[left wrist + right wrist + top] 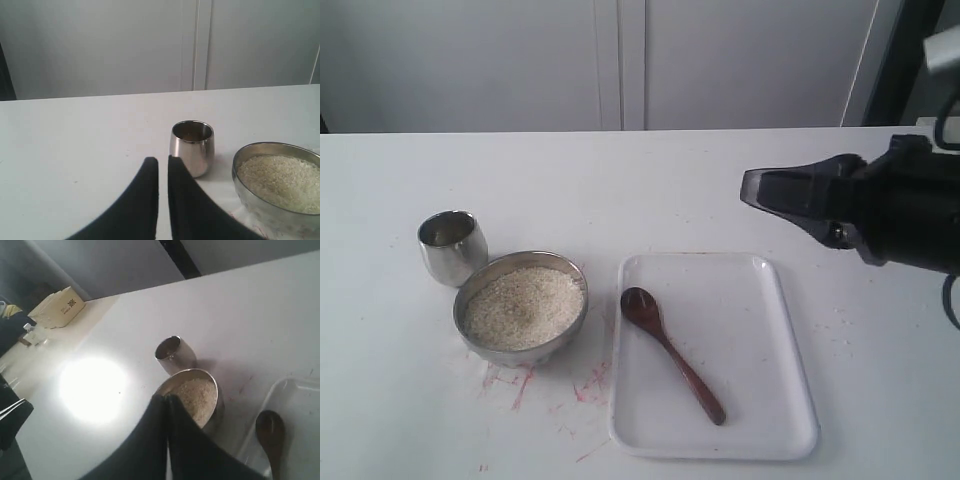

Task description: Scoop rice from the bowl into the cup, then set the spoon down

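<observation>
**Fingers, spoon, bowl and cup on the worktop**

The right fingers [187,445], dark and tapered, are pressed together along their length and hold nothing. In the exterior view they [788,193] hang above the white worktop [620,180], tips pointing towards the middle of the scene.

Below these tips and a little past them lies a white rectangular tray [745,330]. On it rests the spoon [672,352], reddish-brown wood, flat on the tray. Its oval head is on the tray's bowl side and its handle slants away from the bowl. The spoon is well apart from the right fingers and touches neither pair.

Farther out from the right fingertips, just beside the tray, stands the bowl [570,270], wide and of shiny steel. It is filled with rice [523,308], off-white grains lying nearly level with the rim. The cup [452,250], a small rounded steel tumbler, stands upright just beside the bowl on the side away from the tray. The two do not touch.

The left fingers [137,205] are drawn close, with only a thin slit between them and nothing in it. The cup lies just ahead of their tips and the bowl ahead and to one side. Faint red marks [520,385] stain the worktop near the bowl.
</observation>
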`<action>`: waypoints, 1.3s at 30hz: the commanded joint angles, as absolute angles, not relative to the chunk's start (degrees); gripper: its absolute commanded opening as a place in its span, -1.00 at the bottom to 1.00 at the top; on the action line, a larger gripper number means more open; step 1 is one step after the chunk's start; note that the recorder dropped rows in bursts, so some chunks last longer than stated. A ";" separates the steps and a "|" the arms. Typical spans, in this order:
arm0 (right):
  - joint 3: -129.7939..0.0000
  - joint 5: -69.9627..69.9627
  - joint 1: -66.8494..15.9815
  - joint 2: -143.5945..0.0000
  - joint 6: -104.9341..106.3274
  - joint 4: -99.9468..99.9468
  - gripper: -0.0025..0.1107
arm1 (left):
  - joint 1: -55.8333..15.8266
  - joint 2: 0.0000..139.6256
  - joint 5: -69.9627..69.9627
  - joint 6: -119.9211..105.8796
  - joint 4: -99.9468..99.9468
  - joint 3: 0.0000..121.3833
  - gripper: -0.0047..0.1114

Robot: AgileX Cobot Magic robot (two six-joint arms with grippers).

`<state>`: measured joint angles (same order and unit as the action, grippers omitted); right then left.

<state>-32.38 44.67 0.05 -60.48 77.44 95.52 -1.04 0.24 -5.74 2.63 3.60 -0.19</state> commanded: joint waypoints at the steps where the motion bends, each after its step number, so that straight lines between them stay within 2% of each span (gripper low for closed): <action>1: -32.51 44.72 0.60 -53.05 75.03 89.54 -0.96 | -1.32 0.00 -6.01 2.83 3.83 0.00 -0.67; 10: -32.51 42.35 0.60 -40.48 63.53 74.61 -0.96 | -1.32 0.00 -6.01 2.83 3.83 0.00 -0.67; 19: -32.51 43.41 0.60 -30.62 59.95 70.64 -0.96 | -1.32 0.00 -6.01 2.83 3.83 0.00 -0.67; 26: -32.51 41.02 0.60 -21.75 45.18 52.00 -0.96 | -1.32 0.00 -6.01 2.83 3.83 0.00 -0.67; 31: -32.51 40.08 0.60 -18.45 44.57 47.51 -0.96 | -1.32 0.00 -6.01 2.83 3.83 0.00 -0.67; 39: -25.25 29.84 0.60 -13.15 39.45 40.71 -0.96 | -1.32 0.00 -6.01 2.83 3.83 0.00 -0.67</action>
